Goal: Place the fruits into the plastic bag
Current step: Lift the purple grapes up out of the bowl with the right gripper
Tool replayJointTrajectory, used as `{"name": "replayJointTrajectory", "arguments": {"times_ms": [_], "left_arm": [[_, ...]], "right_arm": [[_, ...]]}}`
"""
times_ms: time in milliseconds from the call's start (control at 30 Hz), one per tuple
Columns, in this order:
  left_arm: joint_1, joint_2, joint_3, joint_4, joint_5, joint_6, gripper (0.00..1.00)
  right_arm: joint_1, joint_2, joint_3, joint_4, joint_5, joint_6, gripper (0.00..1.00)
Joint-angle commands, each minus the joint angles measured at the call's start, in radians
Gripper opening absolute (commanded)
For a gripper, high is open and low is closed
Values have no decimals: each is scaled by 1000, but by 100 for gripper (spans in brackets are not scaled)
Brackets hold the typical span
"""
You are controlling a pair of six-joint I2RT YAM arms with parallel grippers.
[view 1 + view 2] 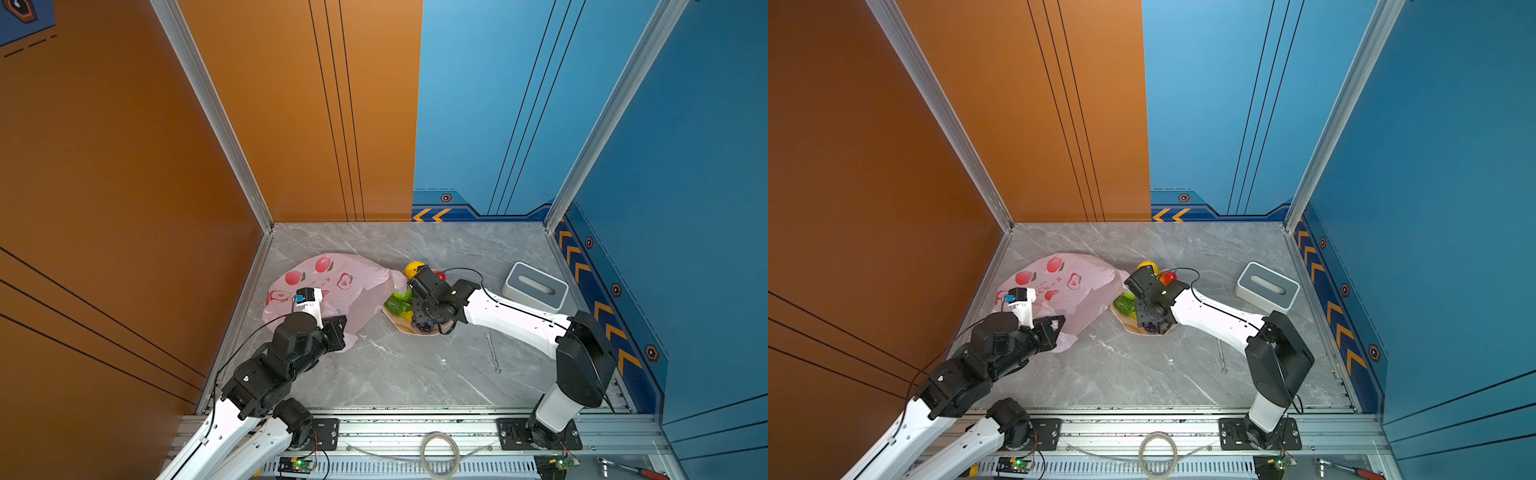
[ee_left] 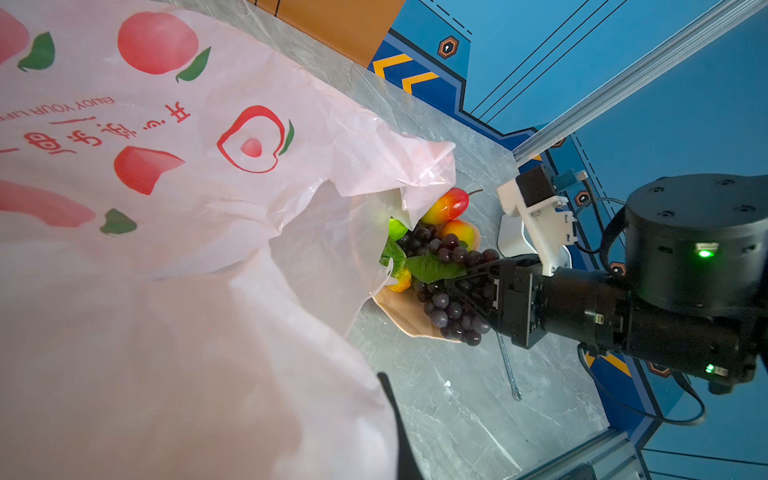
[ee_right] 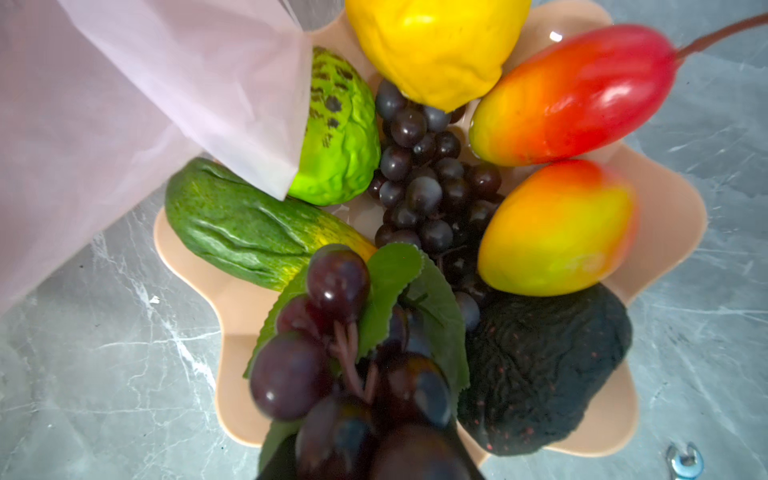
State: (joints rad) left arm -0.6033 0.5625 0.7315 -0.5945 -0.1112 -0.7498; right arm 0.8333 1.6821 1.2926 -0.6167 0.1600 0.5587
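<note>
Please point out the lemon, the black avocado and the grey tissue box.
lemon (image 3: 436,45), right wrist view, middle of its yellow skin.
black avocado (image 3: 548,374), right wrist view, middle of its wrinkled skin.
grey tissue box (image 1: 536,286), in a top view, slot in its top.

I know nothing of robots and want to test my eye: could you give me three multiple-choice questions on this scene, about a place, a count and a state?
1. Where does the yellow toy lemon lie? A peach scalloped plastic bowl; B grey box; C pink bag.
2. How many red-yellow toy fruits are in the bowl? A one; B two; C four.
3. The right gripper's state? A open, empty; B out of sight; C shut on the dark purple grape bunch.
Answers: A, it sits in the bowl among the other fruits; B, two lie side by side; A, it is part open and holds nothing yet.
</note>
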Motion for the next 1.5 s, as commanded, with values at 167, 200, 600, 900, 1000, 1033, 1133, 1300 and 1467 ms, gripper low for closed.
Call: {"name": "replayJointTrajectory", "arguments": {"times_ms": [167, 200, 600, 900, 1000, 1033, 1133, 1300, 1467], "left_arm": [[-10, -4, -21, -13, -12, 6, 0], [-10, -5, -23, -13, -11, 6, 0], [-12, 1, -24, -13, -1, 6, 0], [-13, 10, -20, -9, 1, 7, 0], [-15, 15, -19, -3, 7, 7, 0], [-15, 18, -19, -2, 9, 7, 0], [-15, 24, -19, 5, 15, 7, 0], [-16, 34, -15, 12, 22, 9, 0], [-16, 39, -9, 16, 29, 9, 0]], "right_arm": [[-12, -82, -2, 15, 18, 0, 30], [-13, -87, 1, 14, 18, 1, 30], [-84, -240, 8, 33, -69, 25, 30], [-170, -354, 42, 67, -201, 60, 30], [-186, -380, 54, 92, -251, 82, 30], [-192, -388, 57, 101, -271, 92, 30], [-207, -405, 66, 135, -324, 127, 30], [-211, -405, 101, 179, -399, 176, 29], [-208, -396, 117, 252, -466, 237, 29]]}}
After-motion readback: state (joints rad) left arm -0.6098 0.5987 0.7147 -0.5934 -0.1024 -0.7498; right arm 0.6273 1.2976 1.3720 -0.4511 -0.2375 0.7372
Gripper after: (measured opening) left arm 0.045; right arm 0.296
